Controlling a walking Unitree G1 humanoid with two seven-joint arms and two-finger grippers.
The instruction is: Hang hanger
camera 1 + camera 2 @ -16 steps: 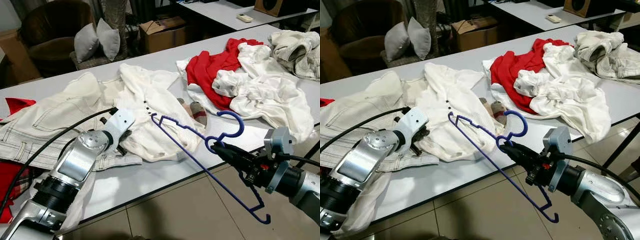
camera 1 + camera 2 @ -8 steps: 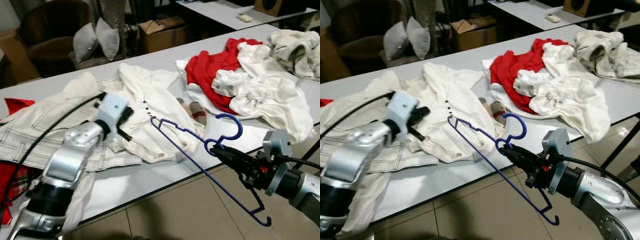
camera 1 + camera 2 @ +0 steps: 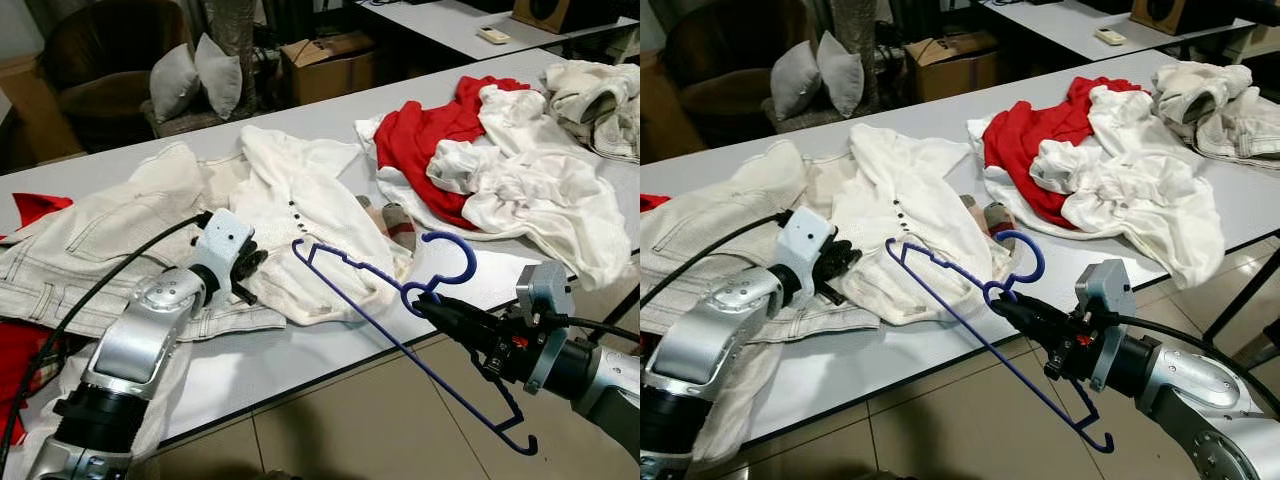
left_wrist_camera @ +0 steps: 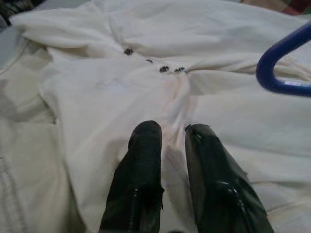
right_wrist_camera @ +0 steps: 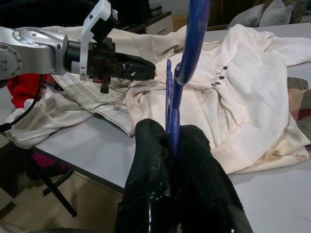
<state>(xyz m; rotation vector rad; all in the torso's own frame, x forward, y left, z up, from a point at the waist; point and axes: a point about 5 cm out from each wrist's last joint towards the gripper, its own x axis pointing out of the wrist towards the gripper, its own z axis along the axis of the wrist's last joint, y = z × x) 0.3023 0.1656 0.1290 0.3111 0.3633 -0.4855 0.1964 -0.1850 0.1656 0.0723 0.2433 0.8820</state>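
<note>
Table (image 3: 300, 360), hanger (image 3: 400, 320) in right pincer (image 3: 425, 308)
</note>
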